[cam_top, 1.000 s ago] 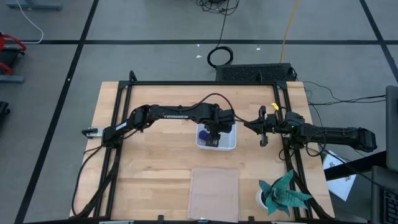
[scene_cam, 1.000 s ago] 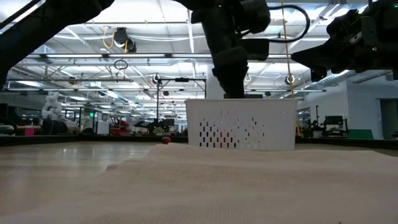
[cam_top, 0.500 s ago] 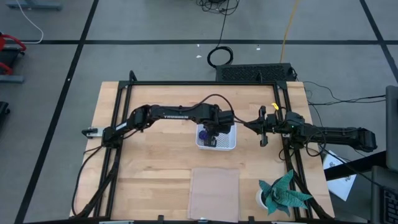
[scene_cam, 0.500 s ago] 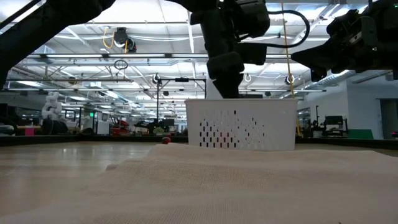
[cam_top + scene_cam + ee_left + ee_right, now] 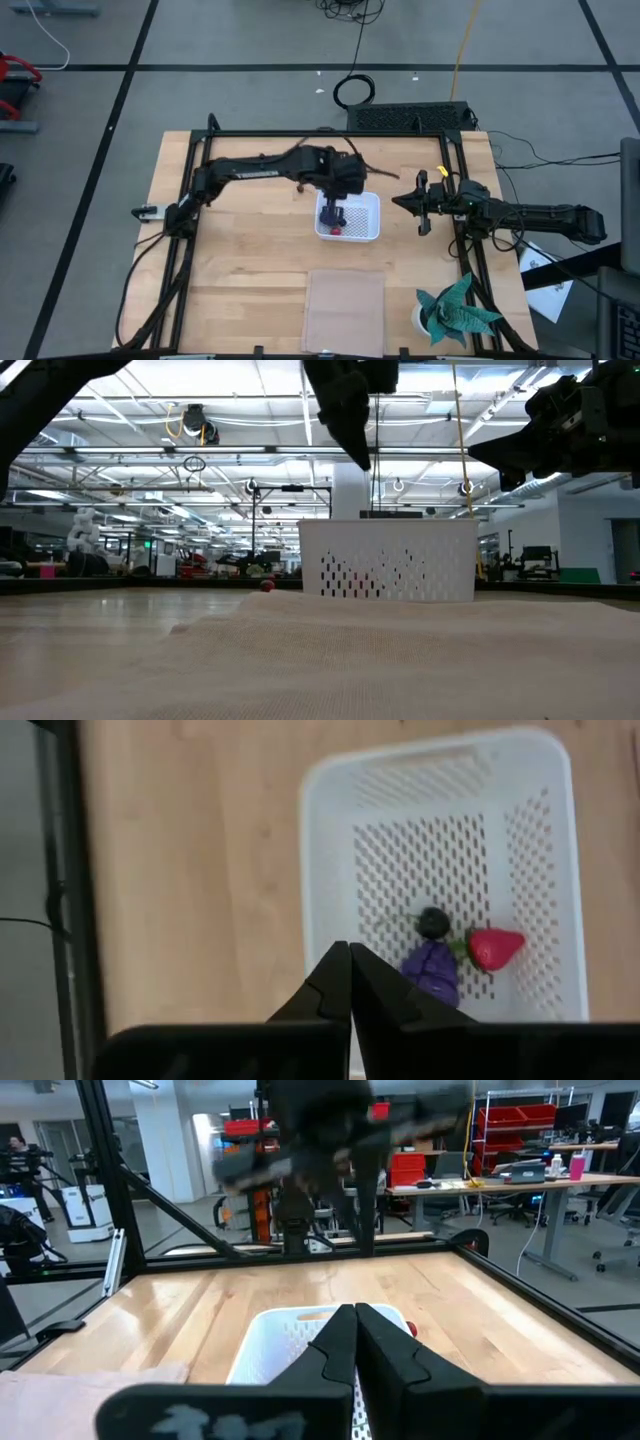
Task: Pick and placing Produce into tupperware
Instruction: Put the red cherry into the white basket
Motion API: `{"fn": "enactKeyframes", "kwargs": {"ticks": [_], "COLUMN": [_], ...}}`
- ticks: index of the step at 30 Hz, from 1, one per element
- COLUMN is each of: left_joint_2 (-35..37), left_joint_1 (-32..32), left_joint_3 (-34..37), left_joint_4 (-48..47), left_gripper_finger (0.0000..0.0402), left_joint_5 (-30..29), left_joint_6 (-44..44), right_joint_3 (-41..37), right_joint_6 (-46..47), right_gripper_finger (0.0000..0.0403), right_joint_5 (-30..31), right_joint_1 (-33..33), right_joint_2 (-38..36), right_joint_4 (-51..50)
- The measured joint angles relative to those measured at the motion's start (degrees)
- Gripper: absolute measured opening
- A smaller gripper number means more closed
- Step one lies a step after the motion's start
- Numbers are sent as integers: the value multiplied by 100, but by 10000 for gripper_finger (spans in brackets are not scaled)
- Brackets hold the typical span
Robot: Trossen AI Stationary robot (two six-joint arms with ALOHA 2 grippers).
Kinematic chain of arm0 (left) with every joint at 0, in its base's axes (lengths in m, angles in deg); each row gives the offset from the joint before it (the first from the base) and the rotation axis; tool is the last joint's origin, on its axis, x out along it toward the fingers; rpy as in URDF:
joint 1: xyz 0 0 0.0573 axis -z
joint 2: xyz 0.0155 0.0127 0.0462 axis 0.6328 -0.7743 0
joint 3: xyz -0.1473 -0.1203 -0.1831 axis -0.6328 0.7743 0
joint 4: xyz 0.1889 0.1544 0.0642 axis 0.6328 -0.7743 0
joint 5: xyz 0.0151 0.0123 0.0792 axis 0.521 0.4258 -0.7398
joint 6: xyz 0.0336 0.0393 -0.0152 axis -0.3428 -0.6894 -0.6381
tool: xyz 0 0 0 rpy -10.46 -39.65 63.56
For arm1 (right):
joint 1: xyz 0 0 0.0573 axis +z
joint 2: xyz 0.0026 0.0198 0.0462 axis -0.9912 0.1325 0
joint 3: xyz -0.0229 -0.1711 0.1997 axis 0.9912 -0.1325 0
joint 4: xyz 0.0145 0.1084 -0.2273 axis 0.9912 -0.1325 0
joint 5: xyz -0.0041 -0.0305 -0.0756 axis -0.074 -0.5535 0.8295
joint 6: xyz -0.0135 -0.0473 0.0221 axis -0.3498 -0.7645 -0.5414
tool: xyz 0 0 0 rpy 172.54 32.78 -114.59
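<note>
The white tupperware [image 5: 360, 218] sits at mid-table. Its mesh bottom holds a purple bunch [image 5: 432, 970], a red strawberry [image 5: 494, 946] and a dark berry [image 5: 432, 921]. A small red berry [image 5: 267, 586] lies on the table beyond the tupperware's far left side, and shows too in the right wrist view [image 5: 411, 1327]. My left gripper [image 5: 350, 957] is shut and empty. It hangs high above the tupperware's left part [image 5: 352, 445], pointing steeply down. My right gripper [image 5: 355, 1315] is shut and empty, held level just right of the tupperware [image 5: 398, 203].
A flat pale sheet [image 5: 345, 308] lies near the front edge. A teal paper plant [image 5: 458, 310] in a white cup stands at the near right corner. Black frame rails [image 5: 190, 200] run along the table's sides and far edge.
My left gripper has risen out of the tupperware, slowly at first and then quickly. It now hangs well above the rim, a little farther back and left. The fruits in the tupperware have stayed put. My right arm has kept still.
</note>
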Motion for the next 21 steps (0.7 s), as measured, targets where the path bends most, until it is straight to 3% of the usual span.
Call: {"fn": "enactKeyframes", "kwargs": {"ticks": [13,21], "left_joint_2": [1050,2026], "left_joint_1": [-252,-228], "left_joint_3": [0,121], "left_joint_4": [-135,-328], "left_gripper_finger": [0,0], "left_joint_5": [-445,-1123], "left_joint_6": [55,431], "right_joint_3": [0,-1], "right_joint_6": [0,-1], "right_gripper_finger": [0,0], "right_joint_5": [-2,-7], "right_joint_1": [0,0], "right_joint_2": [-1,0], "right_joint_4": [-1,-42]}}
